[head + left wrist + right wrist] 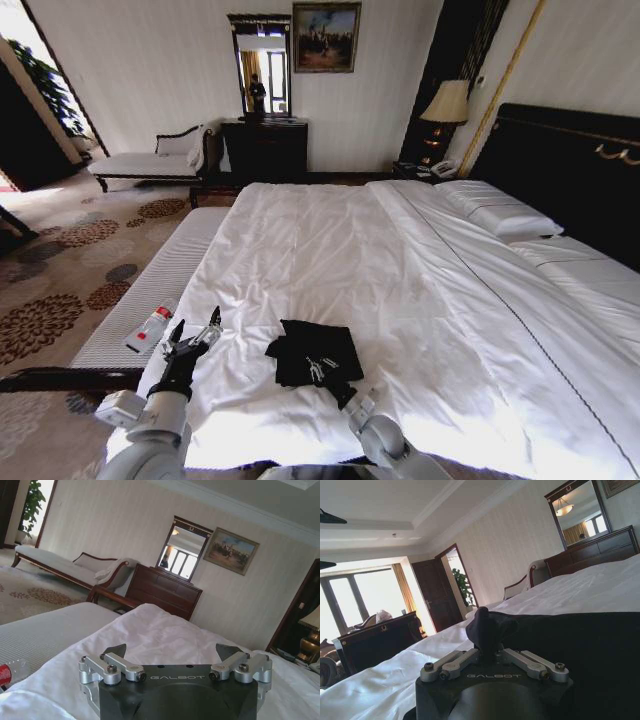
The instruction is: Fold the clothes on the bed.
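right gripper (322, 372) is pinched on a bunched fold of the clothes (312, 350), a black t-shirt lying folded near the foot edge of the bed (420, 300), whose white sheets stretch away toward pillows and a dark headboard; in the right wrist view its fingers (462, 659) are drawn together around a raised tuft of the black fabric (487, 625). left gripper (196, 338) hovers over the bed's left corner, well apart from the shirt, jaws spread wide with nothing between them, and a plastic bottle with a red label (150, 328) lies on the white bench (160, 280) beside it.
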